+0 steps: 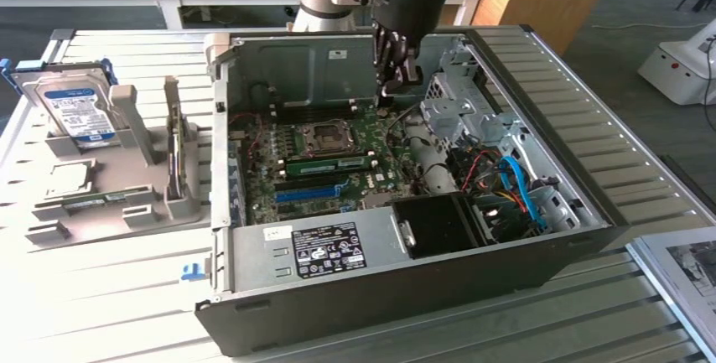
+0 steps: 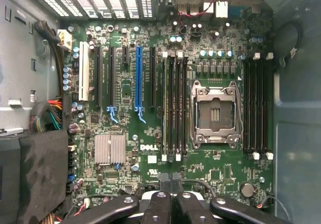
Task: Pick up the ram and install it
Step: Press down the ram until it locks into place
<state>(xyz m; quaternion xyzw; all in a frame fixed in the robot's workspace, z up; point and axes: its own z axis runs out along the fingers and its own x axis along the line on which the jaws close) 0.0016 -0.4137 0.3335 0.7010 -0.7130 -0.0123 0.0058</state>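
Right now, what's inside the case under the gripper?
Motherboard, bare CPU socket, blue slot strip, the ram standing in a slot beside the socket. A black box covers one corner.

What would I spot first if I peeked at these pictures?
The big open computer case grabs you first, its green motherboard laid bare inside. The robot's black gripper hangs over it, shut. A blue-labelled hard drive stands in a grey holder at the exterior view's left.
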